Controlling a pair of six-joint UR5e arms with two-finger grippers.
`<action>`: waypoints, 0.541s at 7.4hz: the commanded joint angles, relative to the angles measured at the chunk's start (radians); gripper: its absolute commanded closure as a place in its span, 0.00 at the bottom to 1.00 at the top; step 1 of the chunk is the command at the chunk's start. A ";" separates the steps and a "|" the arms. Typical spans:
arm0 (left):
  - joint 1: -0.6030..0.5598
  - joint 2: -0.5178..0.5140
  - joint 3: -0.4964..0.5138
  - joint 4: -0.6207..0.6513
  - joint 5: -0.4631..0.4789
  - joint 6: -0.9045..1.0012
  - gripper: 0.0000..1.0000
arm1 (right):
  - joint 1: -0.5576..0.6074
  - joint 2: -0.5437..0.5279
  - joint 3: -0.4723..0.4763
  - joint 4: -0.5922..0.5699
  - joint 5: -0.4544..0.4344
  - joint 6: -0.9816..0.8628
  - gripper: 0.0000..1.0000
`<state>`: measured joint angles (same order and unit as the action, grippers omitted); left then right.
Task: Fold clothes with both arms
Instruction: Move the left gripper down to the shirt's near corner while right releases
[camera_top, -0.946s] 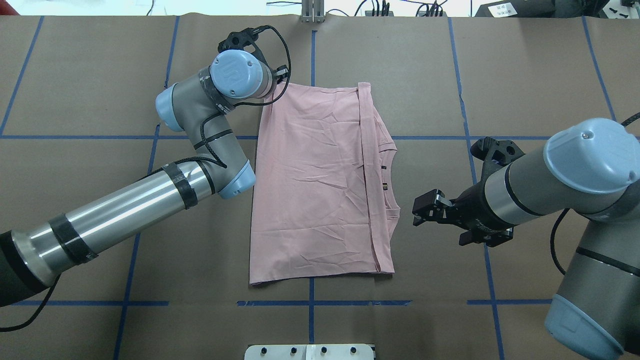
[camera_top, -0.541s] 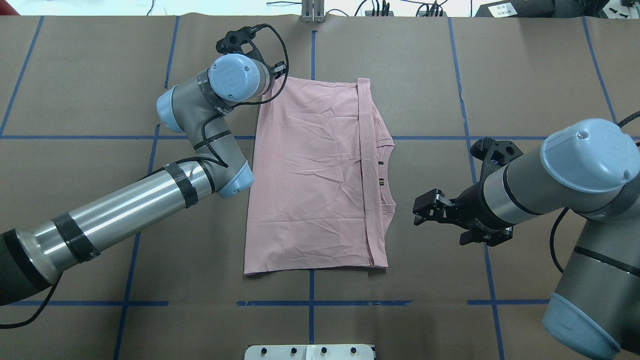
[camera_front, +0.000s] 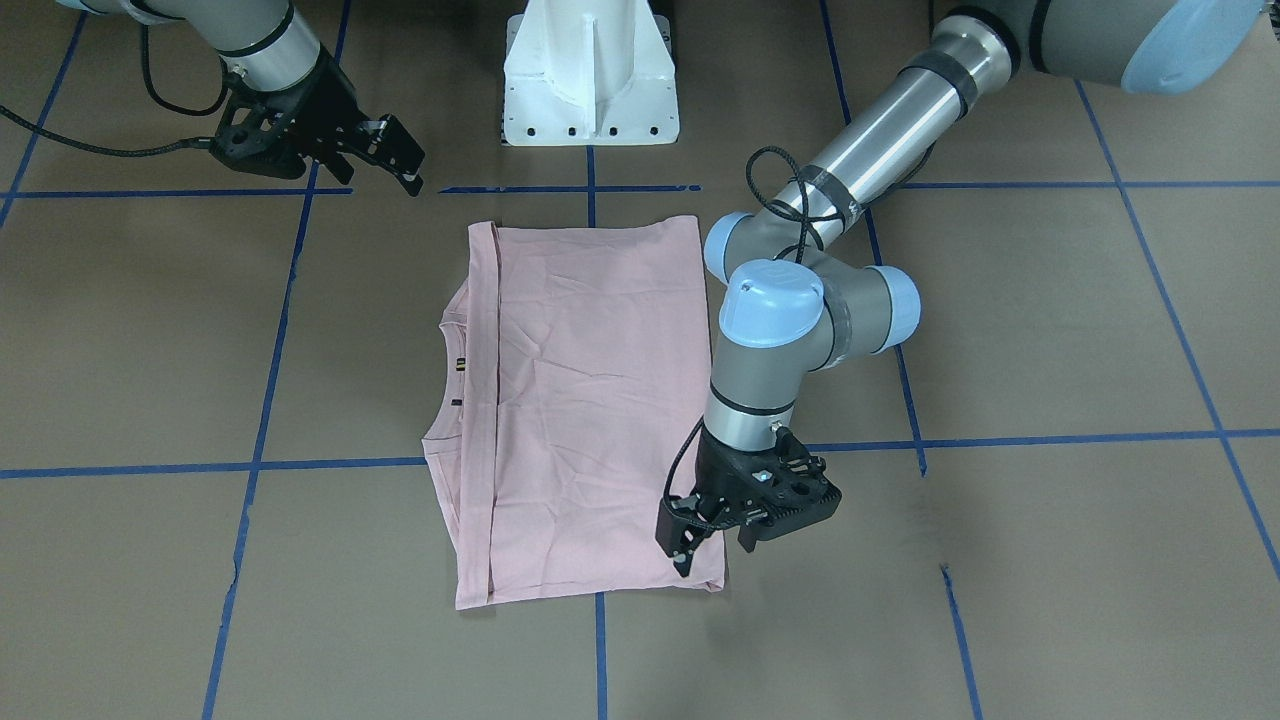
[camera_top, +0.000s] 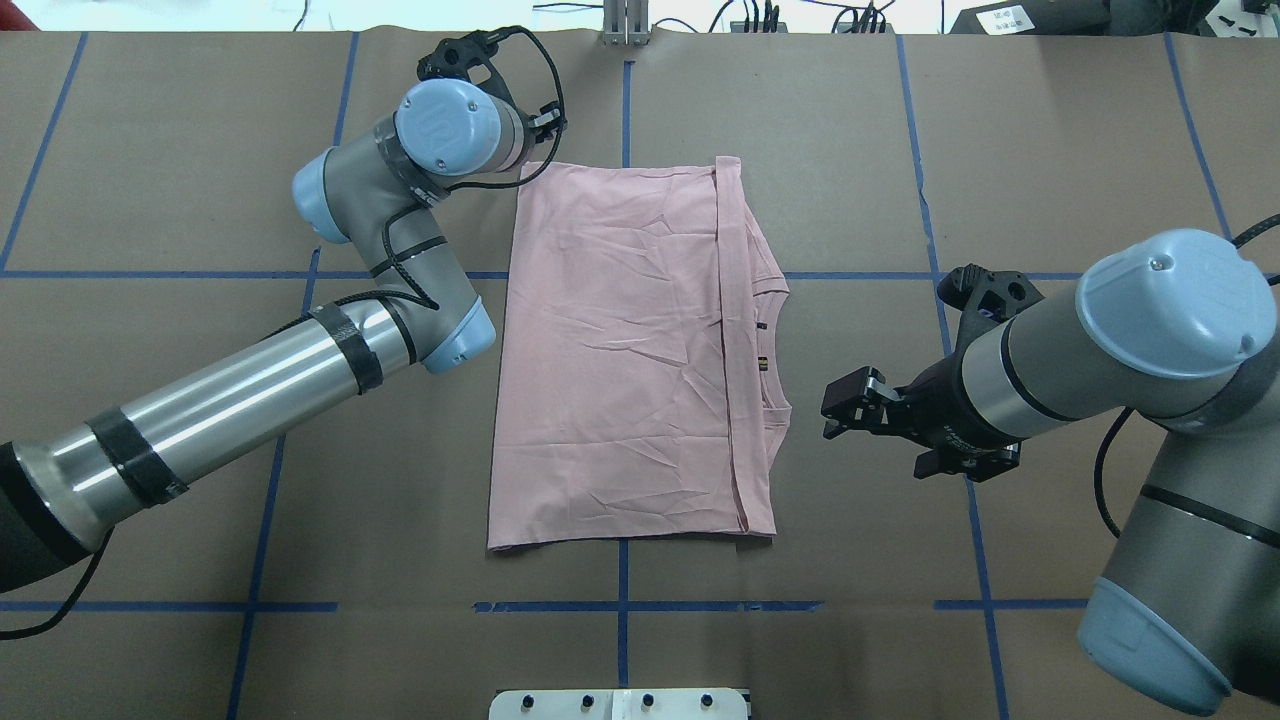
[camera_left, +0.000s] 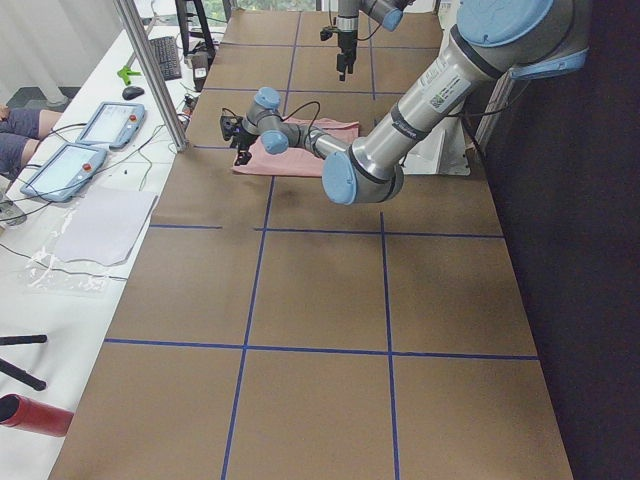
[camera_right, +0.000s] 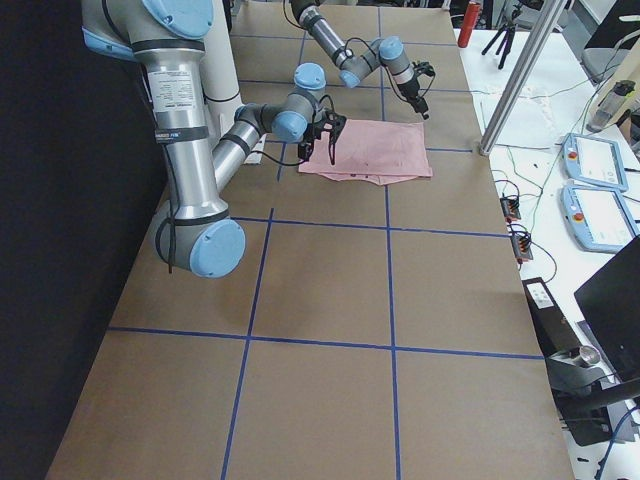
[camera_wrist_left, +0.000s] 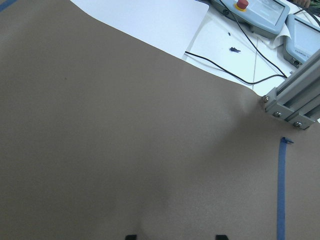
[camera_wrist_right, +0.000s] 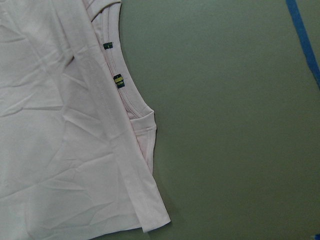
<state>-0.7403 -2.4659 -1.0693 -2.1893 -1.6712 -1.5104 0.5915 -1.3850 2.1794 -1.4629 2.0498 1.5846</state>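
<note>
The left gripper (camera_front: 678, 548) points down at the far corner of the T-shirt (camera_top: 620, 350), at 11 o'clock of the cloth in the overhead view. Its jaws are apart. The left wrist view shows two black fingertips (camera_wrist_left: 131, 236) spread over bare brown paper with nothing between them. Neither tip touches the cloth.

The right gripper (camera_top: 828, 412) is held pointing down at the shirt's 3 o'clock, jaws apart and empty, near the collar (camera_wrist_right: 127, 95) but clear of it.

The shirt lies flat at mid-table, folded into a long rectangle with its plain side up. A folded strip runs down its 3 o'clock side, where the collar and two small labels (camera_wrist_right: 118, 80) peek out.

The table (camera_top: 1050, 150) is covered in brown paper gridded with blue tape (camera_top: 620, 606).

The white pedestal base (camera_front: 590, 80) stands at the shirt's 6 o'clock, and an aluminium post (camera_wrist_left: 295, 107) stands at 12 o'clock. Beyond the post is a white bench (camera_left: 60, 300) carrying two pendants (camera_right: 590, 190) and cables.
</note>
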 joint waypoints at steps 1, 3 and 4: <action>0.024 0.207 -0.404 0.211 -0.100 -0.023 0.00 | -0.002 0.003 -0.003 -0.001 -0.011 0.000 0.00; 0.103 0.378 -0.703 0.383 -0.163 -0.179 0.00 | -0.002 0.003 0.002 -0.001 -0.027 -0.002 0.00; 0.184 0.440 -0.771 0.399 -0.136 -0.291 0.00 | -0.002 0.003 0.005 -0.001 -0.028 -0.002 0.00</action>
<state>-0.6370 -2.1103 -1.7204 -1.8415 -1.8174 -1.6835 0.5892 -1.3822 2.1808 -1.4634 2.0250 1.5833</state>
